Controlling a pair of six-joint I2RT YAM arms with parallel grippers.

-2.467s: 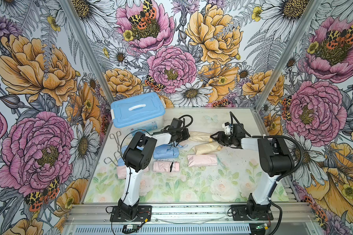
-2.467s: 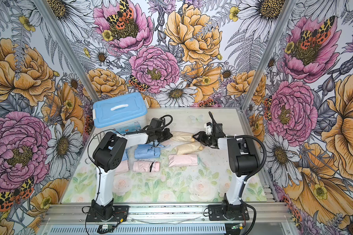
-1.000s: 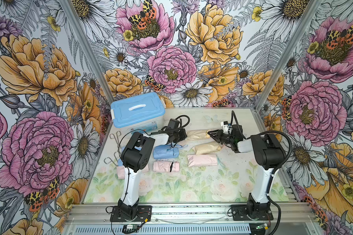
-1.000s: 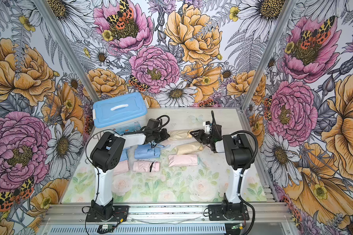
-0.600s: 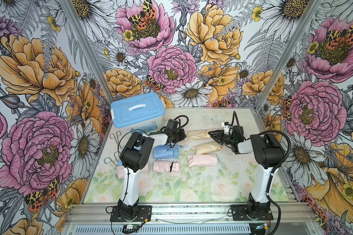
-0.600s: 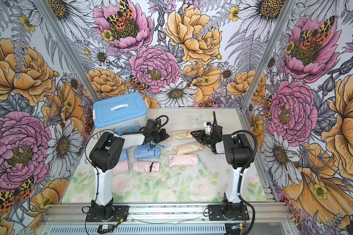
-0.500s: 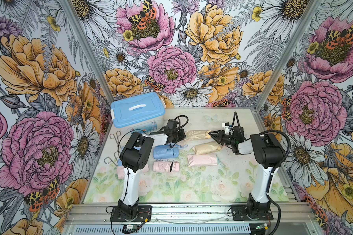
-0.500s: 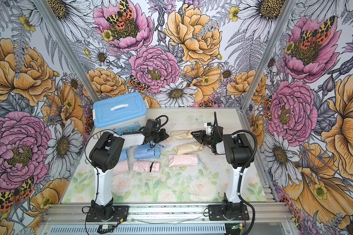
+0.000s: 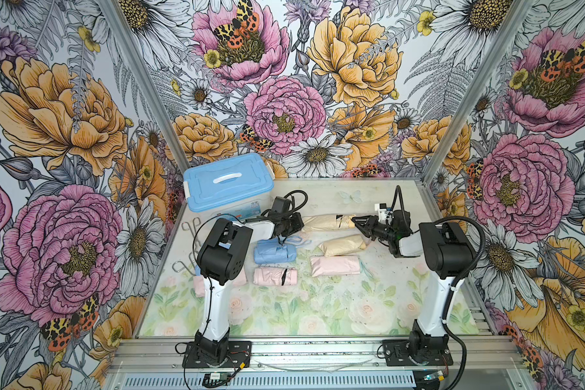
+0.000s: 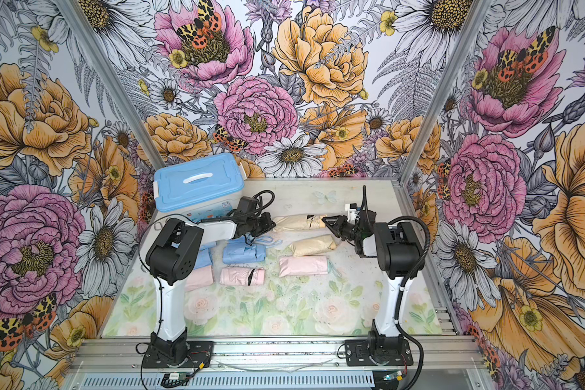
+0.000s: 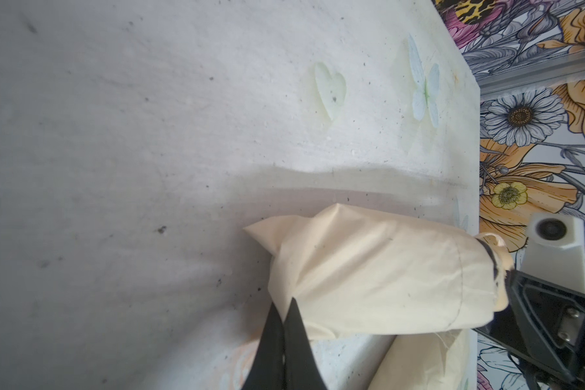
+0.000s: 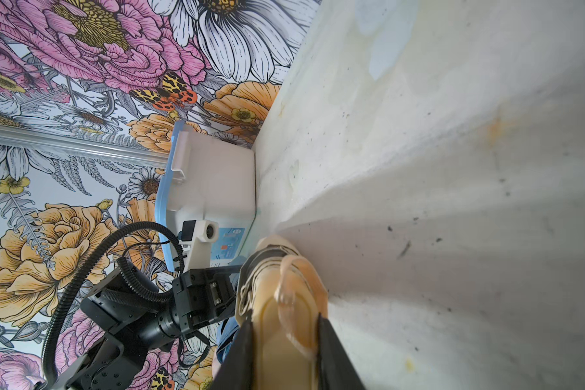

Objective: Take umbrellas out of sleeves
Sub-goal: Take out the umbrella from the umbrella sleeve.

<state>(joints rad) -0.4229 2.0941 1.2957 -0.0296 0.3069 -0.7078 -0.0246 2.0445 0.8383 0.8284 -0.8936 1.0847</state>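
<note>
Cream umbrella (image 9: 343, 222): lying in its cream sleeve (image 9: 319, 223) at about 12 o'clock on the mat, its handle end poking out of the sleeve mouth.
Step in hand: both arms are working the far cream bundle from opposite ends, with the pull-out under way.
Right gripper (image 12: 286, 334): clamping the cream handle (image 12: 284, 320) between its jaws.
Left gripper (image 11: 286, 309): jaws closed to a pinch on the closed end of the sleeve fabric, though how much cloth is caught is hard to judge.
Next move: likely calling for the arms drawing further apart along the bundle's length, toward 3 and 9 o'clock.
Others: a blue umbrella (image 9: 274, 251) and a pink umbrella (image 9: 274, 276) are lying bare near 9 o'clock; another cream sleeve (image 9: 341, 244) and a pink sleeve (image 9: 335, 265) are lying full at centre.
Surface: pale floral mat (image 9: 301, 310), speckled with dirt.
Room: floral-papered walls; blue-lidded box (image 9: 228, 184) sitting at 11 o'clock.
</note>
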